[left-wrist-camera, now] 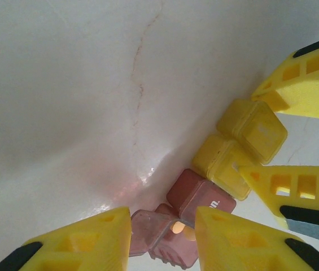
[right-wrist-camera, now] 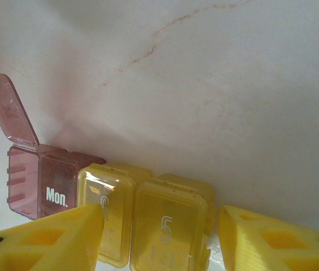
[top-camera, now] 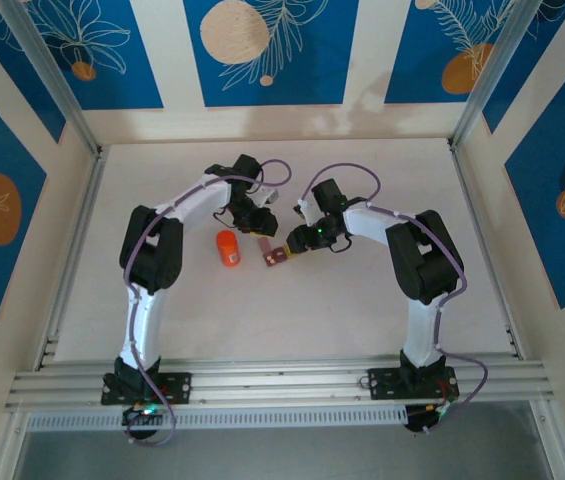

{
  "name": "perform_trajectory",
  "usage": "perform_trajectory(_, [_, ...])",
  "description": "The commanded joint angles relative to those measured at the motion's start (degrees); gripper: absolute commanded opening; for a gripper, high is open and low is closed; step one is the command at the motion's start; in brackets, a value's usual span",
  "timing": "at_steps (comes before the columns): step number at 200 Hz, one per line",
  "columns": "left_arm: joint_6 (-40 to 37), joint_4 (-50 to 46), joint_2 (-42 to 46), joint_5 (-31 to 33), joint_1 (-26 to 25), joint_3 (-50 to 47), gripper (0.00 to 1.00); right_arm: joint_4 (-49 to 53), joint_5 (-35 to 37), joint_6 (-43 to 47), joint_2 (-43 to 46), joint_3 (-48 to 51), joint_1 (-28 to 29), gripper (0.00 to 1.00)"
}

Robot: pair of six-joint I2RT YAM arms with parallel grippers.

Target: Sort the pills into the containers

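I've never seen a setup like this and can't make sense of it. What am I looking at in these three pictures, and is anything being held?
These are two white robot arms, the left arm and the right arm, bolted at the near edge of a pale table. One picture is taken from above. The other two come from cameras on each wrist, so the yellow wedges at the bottom are that arm's own fingers.

On the table stand an orange bottle and a small pill box with a reddish cell marked "Mon." and yellow cells.

The left claw is part open around the reddish cell's raised lid. The right claw straddles the yellow cells, and I cannot tell whether it squeezes them.
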State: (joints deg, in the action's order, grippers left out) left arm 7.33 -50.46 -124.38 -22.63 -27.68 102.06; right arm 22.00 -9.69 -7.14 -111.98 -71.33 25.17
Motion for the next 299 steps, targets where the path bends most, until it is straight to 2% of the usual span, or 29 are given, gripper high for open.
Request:
perform_trajectory(1, [-1.17,-2.61,0.21,3.54,-0.27,0.15,0.39,2.08,1.59,0.63,-2.09,-0.74,0.32,0.55])
perform_trajectory(75, [0.18,-0.74,-0.86,-4.21,-0.97,0.33,0.39,2.17,1.83,0.52,-2.17,-0.65,0.31,0.55])
perform_trajectory(213, [-3.16,-5.59,2.18,-5.3,-3.16,-0.43,0.38,2.35,1.75,-0.33,-2.44,-0.83,-0.2,0.55])
perform_trajectory(299, [-2.08,-3.74,6.0,-4.91,-4.41,-5.62,0.38,2.52,1.66,-0.42,-2.46,-0.79,-0.34,0.55])
